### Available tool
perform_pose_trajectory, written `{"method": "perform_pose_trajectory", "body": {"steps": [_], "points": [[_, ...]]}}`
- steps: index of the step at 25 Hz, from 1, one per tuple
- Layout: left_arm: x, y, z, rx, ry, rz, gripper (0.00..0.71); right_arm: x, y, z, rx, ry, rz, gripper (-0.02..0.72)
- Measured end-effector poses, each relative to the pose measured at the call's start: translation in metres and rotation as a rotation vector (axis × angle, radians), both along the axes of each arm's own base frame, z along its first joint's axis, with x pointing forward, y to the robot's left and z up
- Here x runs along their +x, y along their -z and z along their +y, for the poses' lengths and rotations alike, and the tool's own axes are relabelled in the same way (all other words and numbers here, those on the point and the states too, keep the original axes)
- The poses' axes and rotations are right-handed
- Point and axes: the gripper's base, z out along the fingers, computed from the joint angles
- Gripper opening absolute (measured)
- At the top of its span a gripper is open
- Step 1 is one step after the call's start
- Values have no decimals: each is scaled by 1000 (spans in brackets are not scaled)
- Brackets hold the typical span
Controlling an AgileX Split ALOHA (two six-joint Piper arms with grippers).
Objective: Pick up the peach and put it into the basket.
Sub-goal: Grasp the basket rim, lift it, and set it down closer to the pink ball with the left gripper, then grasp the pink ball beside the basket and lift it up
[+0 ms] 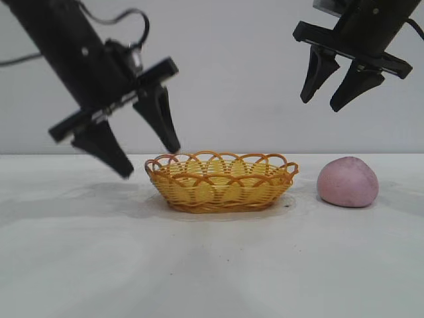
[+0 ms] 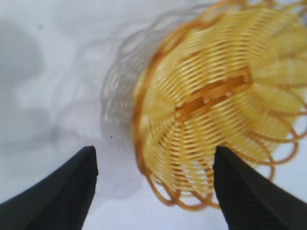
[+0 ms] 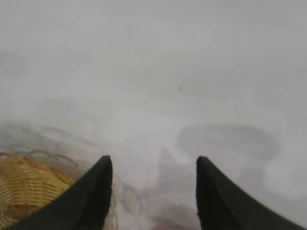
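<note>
peach point(image 1: 348, 182) upright, tabletop | basket point(image 1: 222, 181) long axis sideways | both end effectors spread

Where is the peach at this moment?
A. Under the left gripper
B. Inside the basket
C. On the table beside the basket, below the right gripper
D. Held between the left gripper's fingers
C: the peach rests on the table apart from the basket, with the open right gripper raised above it.
</note>
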Motion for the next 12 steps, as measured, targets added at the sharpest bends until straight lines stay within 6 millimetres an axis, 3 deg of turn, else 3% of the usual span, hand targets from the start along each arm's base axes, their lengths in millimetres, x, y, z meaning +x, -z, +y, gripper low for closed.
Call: {"method": "perform_pose_trajectory", "body": {"steps": [4,8,12], "points": [[1,-42,10,171,143,-100,458,0,0,0,0,-1,2,339],[3,-51,27,391,188,-73,458,0,0,0,1,-3,5,339],[1,-52,55,476,164,38,458,0,0,0,1,-3,5,339]]}}
